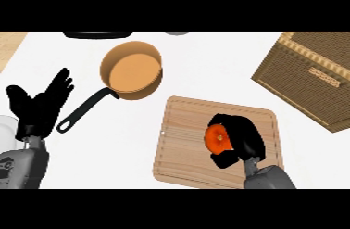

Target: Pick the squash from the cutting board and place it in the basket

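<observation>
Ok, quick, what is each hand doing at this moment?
Left hand: open, resting, holding nothing.
Right hand: curled round the orange squash on the cutting board.

One squash (pixel 217 138), orange, lies on one wooden cutting board (pixel 184 144). One woven basket (pixel 311 75) stands at the right of the surface (pixel 205 66). There is one saucepan (pixel 131 70), copper-coloured with a black handle. Two black hands show: the left hand (pixel 41 103) and the right hand (pixel 242 137). Two grey forearms come in from the lower edge.
</observation>
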